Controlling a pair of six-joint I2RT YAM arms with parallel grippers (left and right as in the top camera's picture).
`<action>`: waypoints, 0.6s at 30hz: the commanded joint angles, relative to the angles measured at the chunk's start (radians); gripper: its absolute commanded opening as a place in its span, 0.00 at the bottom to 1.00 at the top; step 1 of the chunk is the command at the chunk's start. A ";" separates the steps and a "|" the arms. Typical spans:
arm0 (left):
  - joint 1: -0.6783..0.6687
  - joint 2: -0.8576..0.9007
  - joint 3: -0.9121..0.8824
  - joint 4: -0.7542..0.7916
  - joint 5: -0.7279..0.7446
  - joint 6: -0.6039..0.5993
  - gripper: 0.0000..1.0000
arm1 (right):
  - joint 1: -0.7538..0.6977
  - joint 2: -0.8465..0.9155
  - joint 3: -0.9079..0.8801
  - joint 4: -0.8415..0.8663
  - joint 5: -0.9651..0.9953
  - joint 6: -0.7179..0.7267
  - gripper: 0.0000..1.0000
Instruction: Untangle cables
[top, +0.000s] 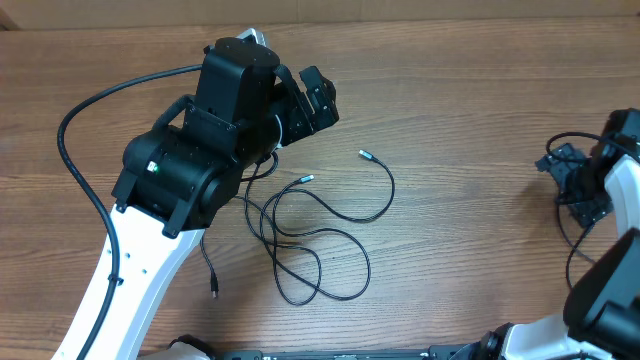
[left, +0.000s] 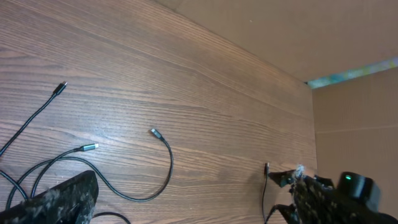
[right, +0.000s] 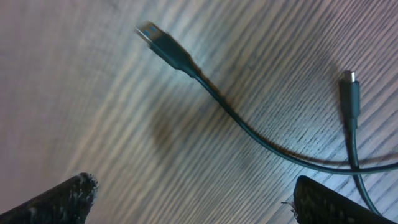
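Both claws wide, empty: left claw (top: 318, 100) beside the looped cables (top: 322, 232) on the tabletop (top: 450, 80), right claw (right: 194, 202) over a stray plug (right: 158, 40). I'd pinch one free end (top: 367, 155) and draw outward slowly.

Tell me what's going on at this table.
Two robot arms are working at untangling thin black cables, which lie in loose loops on the wooden table, held by nothing. The left gripper hovers near the loops with jaws open. The right gripper, also open, hangs over two plug ends at the right side.
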 joint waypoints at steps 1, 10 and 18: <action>0.004 0.008 0.014 0.001 -0.018 0.030 1.00 | 0.004 0.061 -0.001 0.001 0.055 -0.053 1.00; 0.004 0.008 0.014 0.000 -0.018 0.030 1.00 | 0.001 0.098 -0.001 -0.001 0.055 -0.071 1.00; 0.004 0.008 0.014 0.000 -0.018 0.030 1.00 | 0.001 0.098 -0.001 -0.002 0.058 -0.071 1.00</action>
